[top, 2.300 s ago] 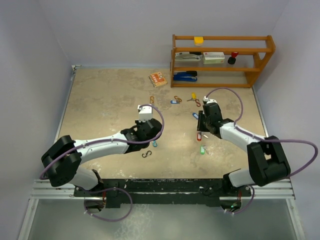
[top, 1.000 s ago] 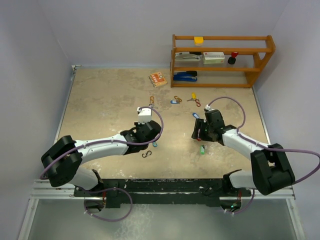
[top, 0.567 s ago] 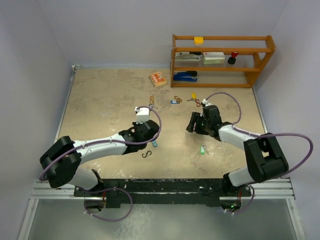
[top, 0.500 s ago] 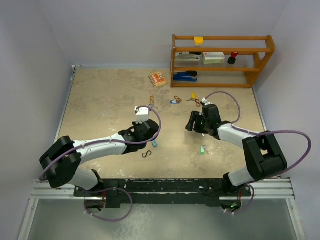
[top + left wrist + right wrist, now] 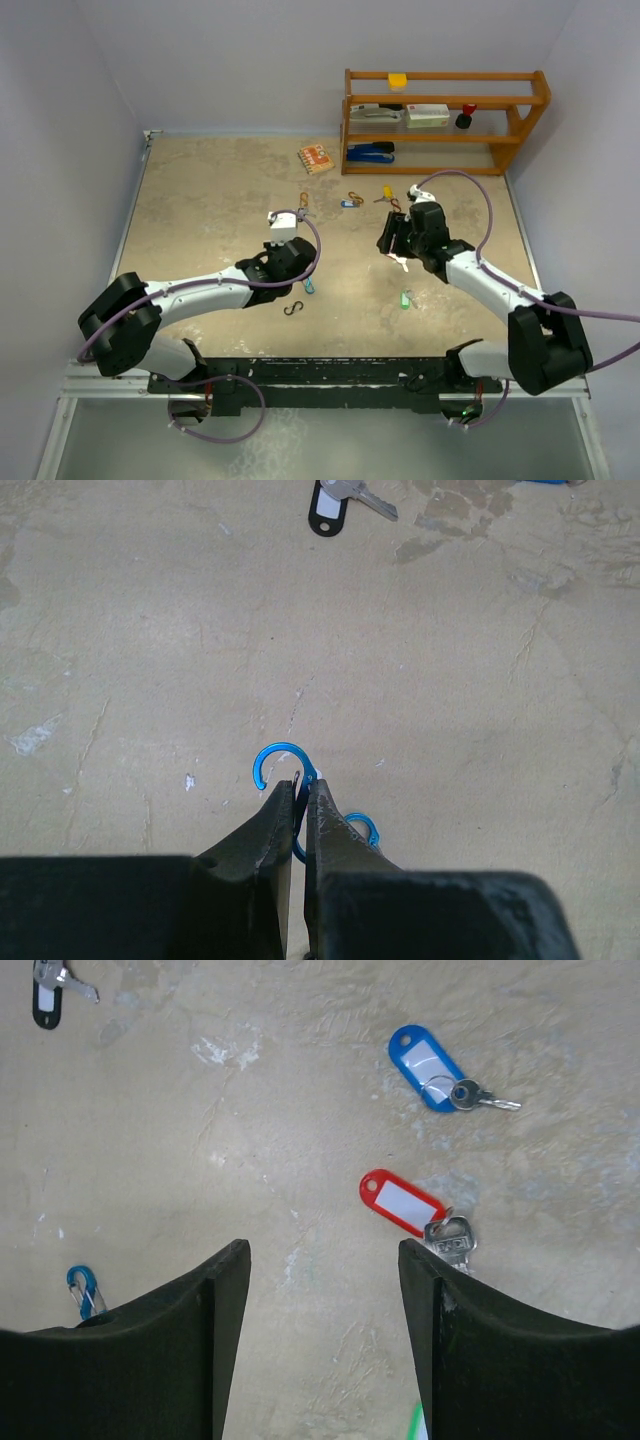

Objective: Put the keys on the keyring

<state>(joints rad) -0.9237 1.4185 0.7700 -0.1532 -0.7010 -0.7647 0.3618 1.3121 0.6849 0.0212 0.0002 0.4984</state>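
Awaiting threading: only some keys sit on clips so far.

- Left gripper: jaws pinched tight on blue S-shaped metal clip, presumably the keyring, near the middle of the beige stone-patterned table.
- Right gripper: jaws wide, holding nothing, above red-tagged metal key, toward the table's right edge.
- Blue-tagged metal key: lies just beyond the red one.
- Black-tagged metal key: lies well apart from both.

Three keys are already joined to clips, the others left to do. Green tag is cut off at frame bottom. Whether the clip is lifted cannot be told.
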